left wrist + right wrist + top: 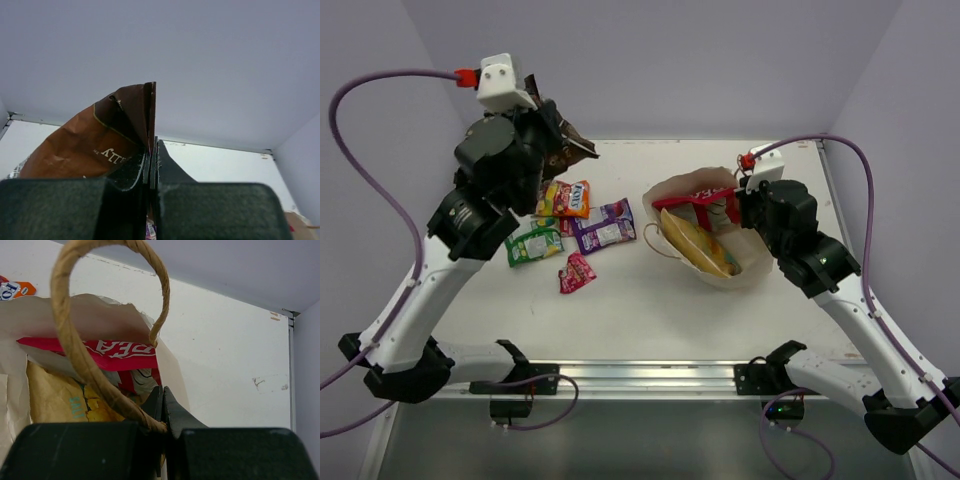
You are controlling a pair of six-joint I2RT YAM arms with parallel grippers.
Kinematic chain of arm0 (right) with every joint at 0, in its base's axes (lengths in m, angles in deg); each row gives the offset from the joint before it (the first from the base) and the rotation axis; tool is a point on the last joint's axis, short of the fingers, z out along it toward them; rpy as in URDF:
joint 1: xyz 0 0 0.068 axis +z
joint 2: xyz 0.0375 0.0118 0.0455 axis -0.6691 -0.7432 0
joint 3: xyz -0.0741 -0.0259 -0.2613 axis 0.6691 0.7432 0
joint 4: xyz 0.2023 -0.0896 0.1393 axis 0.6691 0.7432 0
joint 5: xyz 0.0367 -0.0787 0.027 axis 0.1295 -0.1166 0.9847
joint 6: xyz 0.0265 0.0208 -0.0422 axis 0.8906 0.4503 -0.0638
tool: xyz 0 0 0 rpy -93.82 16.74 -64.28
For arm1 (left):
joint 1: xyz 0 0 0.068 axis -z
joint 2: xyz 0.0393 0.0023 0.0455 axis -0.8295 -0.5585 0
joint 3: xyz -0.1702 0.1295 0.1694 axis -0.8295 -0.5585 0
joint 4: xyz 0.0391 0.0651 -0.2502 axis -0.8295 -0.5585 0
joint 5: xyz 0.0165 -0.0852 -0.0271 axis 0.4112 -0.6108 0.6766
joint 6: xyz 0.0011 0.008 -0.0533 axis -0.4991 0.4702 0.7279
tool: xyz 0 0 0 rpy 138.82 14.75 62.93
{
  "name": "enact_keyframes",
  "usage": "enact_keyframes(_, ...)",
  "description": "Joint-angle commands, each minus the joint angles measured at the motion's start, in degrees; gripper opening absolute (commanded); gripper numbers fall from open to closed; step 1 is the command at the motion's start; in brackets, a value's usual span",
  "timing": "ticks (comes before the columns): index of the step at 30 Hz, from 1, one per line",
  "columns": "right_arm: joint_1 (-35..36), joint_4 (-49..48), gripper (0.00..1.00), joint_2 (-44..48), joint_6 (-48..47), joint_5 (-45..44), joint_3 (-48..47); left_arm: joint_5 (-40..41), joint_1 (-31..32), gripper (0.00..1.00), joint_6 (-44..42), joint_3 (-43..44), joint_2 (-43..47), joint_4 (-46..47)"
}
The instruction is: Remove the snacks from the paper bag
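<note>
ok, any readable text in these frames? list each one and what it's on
"lly", upside down, cut off, uncertain: brown bag in the left hand.
White letters, upside down and partly hidden, not readable: red packet inside the paper bag.
Print too small to read: orange packet, purple packet, green packet, pink packet.

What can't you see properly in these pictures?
- Top view: the bottom of the paper bag, covered by the yellow chip bag and red packet.
- Left wrist view: lower part of the brown bag, behind the left claw.
- Top view: tips of the right claw, under its own arm.
</note>
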Motion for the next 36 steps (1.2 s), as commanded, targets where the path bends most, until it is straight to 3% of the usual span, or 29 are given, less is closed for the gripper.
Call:
enact_keyframes(1,0.0,1.3,0.0,0.7,-0.2,0.4,-0.4,-10.1,-5.9,0.0,-0.7,-0.9,-5.2,2.7)
enact_keyframes(3,0.0,1.4,0.0,0.7,-0.2,0.7,-0.4,-14.1,-8.5,0.0,0.7,-1.0,-10.1,4.1)
enact_keyframes(7,0.0,1.3,0.0,0.7,-0.2,1.5,-0.2,-30.4,-16.1,0.0,5.2,2.4,-20.5,9.1)
enact_keyframes(10,0.0,1.1,0.0,0.9,-0.3,1.6,0.2,-38.4,-17.7,0.0,6.5,7.8,-28.9,11.7)
enact_keyframes(12,0.0,1.1,0.0,1.0,-0.2,1.8,0.3,-42.1,-18.2,0.0,7.3,6.8,-31.0,17.8)
enact_keyframes(15,-0.1,1.1,0.0,0.4,-0.4,1.8,0.3,-47.4,-21.1,0.0,12.2,-1.4,-32.0,27.7)
enact_keyframes(17,-0.1,1.1,0.0,-0.1,-0.7,1.8,0.3,-52.8,-24.9,0.0,16.4,-13.9,-31.7,40.1)
enact_keyframes(19,0.0,1.1,0.0,-1.0,-0.9,2.4,0.3,-57.9,-29.0,0.0,18.8,-22.4,-33.8,46.1)
enact_keyframes(24,0.0,0.8,0.0,-2.1,-0.9,3.2,0.4,-63.5,-35.9,0.01,17.9,-28.7,-39.7,43.4)
enact_keyframes(27,-0.1,0.6,0.0,-2.3,-0.7,3.7,0.4,-61.8,-37.6,0.11,17.9,-34.0,-37.5,42.8)
enact_keyframes(33,0.1,0.4,0.0,-2.2,-0.4,4.1,0.5,-61.5,-37.2,0.3,18.6,-32.4,-39.3,40.1)
enact_keyframes(36,0.1,0.4,0.0,-1.8,-0.4,4.2,1.0,-62.5,-35.8,0.31,17.4,-28.3,-42.1,38.8)
